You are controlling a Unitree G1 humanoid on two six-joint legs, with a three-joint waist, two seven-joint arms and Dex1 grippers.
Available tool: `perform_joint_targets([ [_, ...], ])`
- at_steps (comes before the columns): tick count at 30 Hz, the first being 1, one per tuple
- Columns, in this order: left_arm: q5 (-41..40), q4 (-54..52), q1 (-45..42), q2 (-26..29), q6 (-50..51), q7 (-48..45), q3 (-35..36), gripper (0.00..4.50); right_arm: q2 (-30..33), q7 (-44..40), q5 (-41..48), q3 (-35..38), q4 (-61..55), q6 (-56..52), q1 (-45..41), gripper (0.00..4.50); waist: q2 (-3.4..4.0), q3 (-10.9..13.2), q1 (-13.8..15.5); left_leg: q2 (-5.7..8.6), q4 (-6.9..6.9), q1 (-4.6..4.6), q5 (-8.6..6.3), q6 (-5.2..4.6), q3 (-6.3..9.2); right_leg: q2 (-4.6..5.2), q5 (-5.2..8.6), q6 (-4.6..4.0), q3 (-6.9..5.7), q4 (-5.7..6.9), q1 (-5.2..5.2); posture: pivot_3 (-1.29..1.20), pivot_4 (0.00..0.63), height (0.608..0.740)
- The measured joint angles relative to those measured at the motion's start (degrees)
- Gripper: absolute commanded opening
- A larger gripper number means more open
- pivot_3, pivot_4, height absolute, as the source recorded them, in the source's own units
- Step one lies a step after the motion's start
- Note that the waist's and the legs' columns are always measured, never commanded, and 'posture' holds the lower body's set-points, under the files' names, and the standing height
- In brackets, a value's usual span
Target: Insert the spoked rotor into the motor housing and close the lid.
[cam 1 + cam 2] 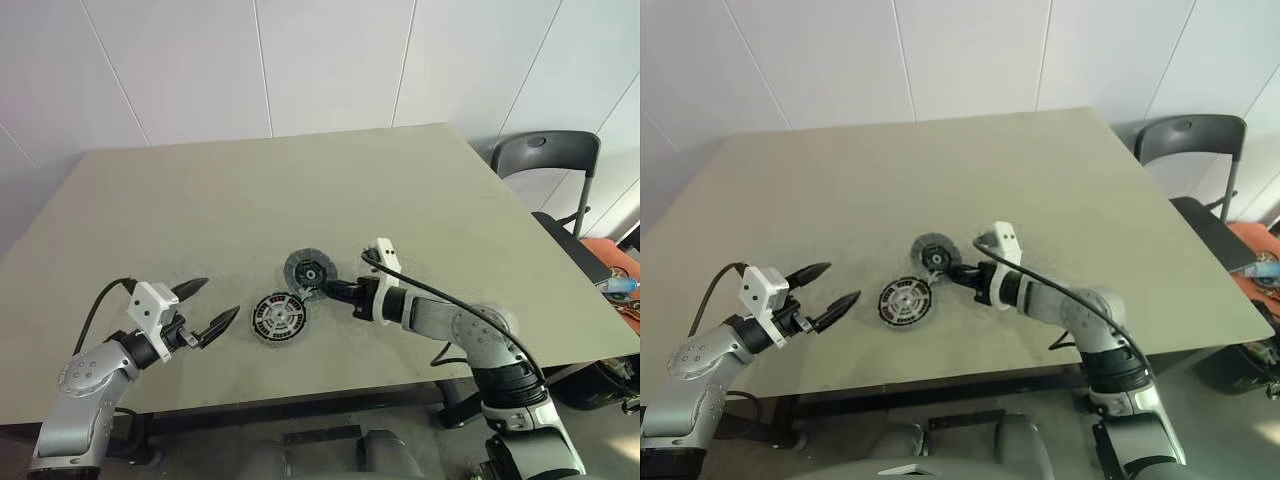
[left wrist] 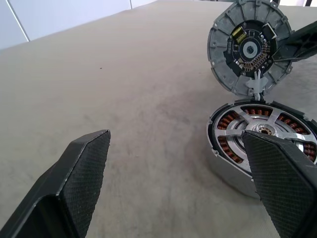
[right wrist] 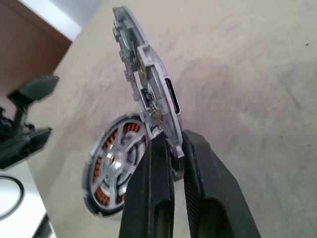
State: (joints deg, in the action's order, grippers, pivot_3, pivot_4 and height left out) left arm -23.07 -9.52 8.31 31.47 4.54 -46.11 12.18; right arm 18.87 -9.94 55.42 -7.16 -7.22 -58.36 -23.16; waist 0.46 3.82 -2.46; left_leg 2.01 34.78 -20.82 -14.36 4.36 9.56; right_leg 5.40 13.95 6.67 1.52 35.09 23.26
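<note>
Holding the lid [image 1: 307, 270] by its rim at frame centre, the right gripper [image 1: 333, 291] is clamped shut; left gripper [image 1: 213, 310] gapes empty. Right wrist view: spoked rotor [image 3: 115, 163] already sits inside motor housing [image 3: 101, 210]. Next, lower the lid flat.

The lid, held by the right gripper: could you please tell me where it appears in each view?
Left eye: lid at table centre.
Right eye: centre.
Left wrist: upper right, tilted up.
Right wrist: edge-on above the fingers.
Shared landmark: motor housing beside it.
</note>
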Motion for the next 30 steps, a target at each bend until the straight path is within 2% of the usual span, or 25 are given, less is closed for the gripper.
perform_joint_targets([
  [5, 0.02, 0.0, 0.0, -0.01, -0.02, 0.09, -0.02, 4.5, 0.3, -5.03, -6.93, -2.37, -2.01, 3.2, 0.01, 0.01, 0.0, 0.0, 0.06, 0.0, 0.03, -0.02, 0.0, 0.0, 0.0, 0.0, 0.0, 0.0, 0.0, 0.0, 0.0, 0.0, 0.0, 0.74],
  [11, 0.02, 0.0, -0.02, -0.01, -0.02, 0.08, -0.02, 4.5, 0.17, -9.46, -10.41, -2.73, -4.08, 4.2, 0.06, 0.01, 0.0, 0.0, 0.09, 0.0, 0.03, -0.03, 0.0, 0.0, 0.0, 0.0, -0.01, 0.0, 0.0, 0.0, 0.0, 0.0, 0.0, 0.74],
  [20, 0.02, 0.76, -0.5, 0.0, -0.13, -0.01, -0.02, 4.5, 2.83, -16.17, -20.68, -6.26, -6.64, 11.81, 1.57, 3.06, -0.03, -0.01, 0.13, 0.01, 0.07, -0.02, 0.0, 0.0, 0.0, 0.01, -0.01, 0.01, -0.01, 0.01, -0.02, 0.0, 0.0, 0.74],
  [24, 0.02, 0.96, -1.26, 0.0, -0.12, 0.04, -0.03, 4.5, 2.54, -19.18, -21.39, -6.26, -6.77, 13.01, 2.53, 4.43, -0.04, -0.01, 0.08, 0.01, 0.06, -0.01, 0.0, 0.0, 0.01, 0.01, -0.01, 0.01, -0.01, 0.03, -0.03, 0.0, 0.0, 0.74],
  [30, 0.01, 0.36, -1.68, 0.14, 0.7, 0.67, 0.0, 4.5, 0.74, -21.14, -18.46, -5.35, -7.81, 9.82, 3.14, 4.47, -0.05, -0.01, 0.16, 0.01, 0.1, 0.0, 0.0, 0.0, 0.01, 0.01, -0.01, 0.01, -0.01, 0.08, -0.05, 0.0, 0.0, 0.74],
])
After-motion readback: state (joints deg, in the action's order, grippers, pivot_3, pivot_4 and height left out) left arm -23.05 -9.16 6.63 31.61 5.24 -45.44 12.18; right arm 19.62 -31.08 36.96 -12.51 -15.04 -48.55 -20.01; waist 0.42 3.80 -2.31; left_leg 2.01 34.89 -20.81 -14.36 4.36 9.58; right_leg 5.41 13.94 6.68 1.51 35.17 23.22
